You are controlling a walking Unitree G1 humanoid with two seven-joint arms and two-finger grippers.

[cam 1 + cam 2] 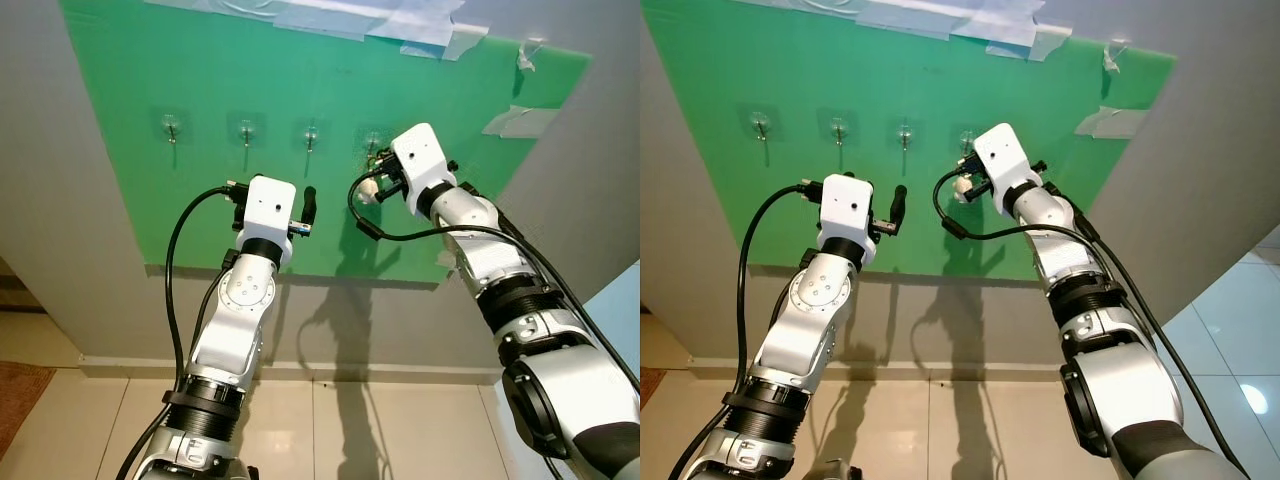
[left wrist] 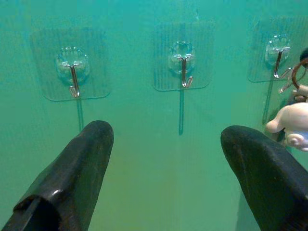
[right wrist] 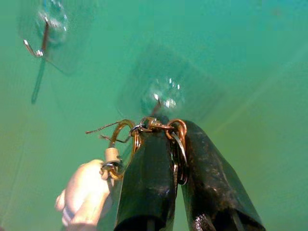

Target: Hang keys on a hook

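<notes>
Both head views look down from above at the green board (image 1: 300,230) and its row of hooks (image 1: 311,136). Each wrist camera sits close, facing the board along its fingers; both share the hook (image 2: 278,62) beyond the right gripper (image 3: 166,130).

The keys (image 3: 166,132), on gold rings with a pale charm (image 3: 86,192) dangling, sit pinched between black fingers. They touch the rightmost clear hook (image 3: 161,96).
</notes>
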